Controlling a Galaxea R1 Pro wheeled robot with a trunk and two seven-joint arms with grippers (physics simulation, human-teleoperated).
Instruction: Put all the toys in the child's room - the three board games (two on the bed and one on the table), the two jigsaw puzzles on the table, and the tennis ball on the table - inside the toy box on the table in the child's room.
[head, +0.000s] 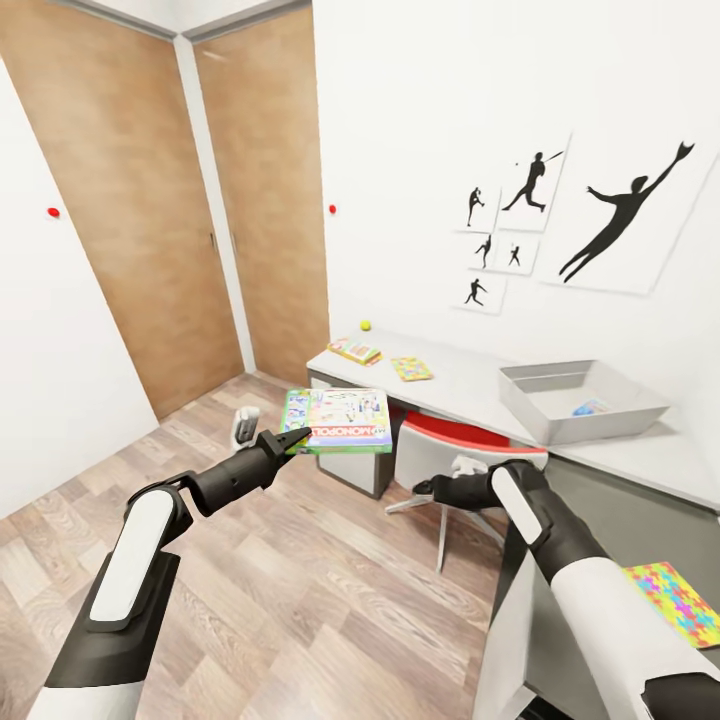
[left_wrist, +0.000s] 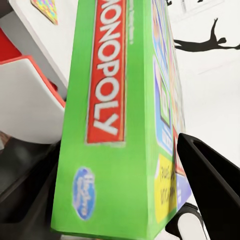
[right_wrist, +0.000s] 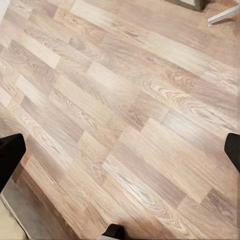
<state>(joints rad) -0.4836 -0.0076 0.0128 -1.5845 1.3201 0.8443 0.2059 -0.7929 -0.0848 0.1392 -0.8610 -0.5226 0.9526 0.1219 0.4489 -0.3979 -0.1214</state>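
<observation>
the left gripper (head: 296, 440) is clamped on the near left corner of the monopoly box (head: 340, 421), holding it roughly level in the air over the floor (head: 300, 600), short of the table's left end. in the left wrist view the green edge with the red band of the monopoly box (left_wrist: 115, 125) runs between the dark fingers (left_wrist: 210, 175). the right gripper (head: 428, 490) hangs over bare planks, fingers spread wide and holding nothing; its wrist view has the finger tips (right_wrist: 10, 155) at opposite edges with wood floor (right_wrist: 125, 115) between.

the room has white walls, two wooden wardrobe doors (head: 150, 220) at the left and black silhouette pictures (head: 620, 215) above the table (head: 470, 385). near the table's far left corner sits the ball (head: 365, 325), close to the wall. just beside it toward the front lies a game box (head: 355, 351), then a puzzle (head: 411, 369) near the front edge. a red and white chair (head: 450, 450) is tucked under the middle. toward the right end stands the toy box (head: 580, 400), with something blue inside (head: 590, 408). the second puzzle (head: 678, 602) lies on the lower dark wing (head: 580, 500) at the right.
</observation>
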